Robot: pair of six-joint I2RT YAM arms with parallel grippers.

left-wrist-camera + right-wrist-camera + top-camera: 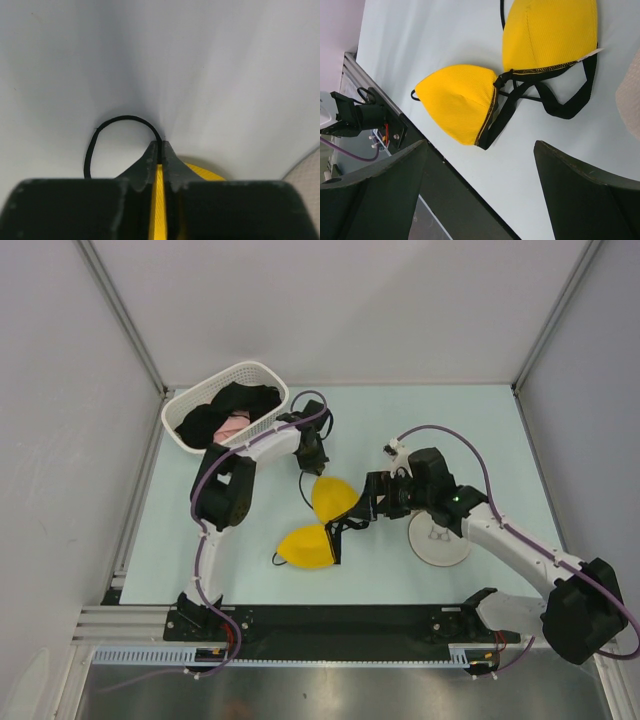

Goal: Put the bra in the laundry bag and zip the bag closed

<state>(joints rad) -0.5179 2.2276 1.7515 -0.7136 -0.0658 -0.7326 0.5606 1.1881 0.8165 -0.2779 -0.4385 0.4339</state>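
Left gripper (160, 150) pinches the bra (308, 545) (far cup); right gripper (481, 145) hovers, jaws apart.

Pale blue-green table (420, 420), matte top. Far left corner: white slotted basket (262, 370) sits on it. Centre: yellow bra (308, 545), 2 cups, near cup flat on the top, black straps trailing btwn them. Right of bra, not touching: round cream mesh laundry bag (440, 545).
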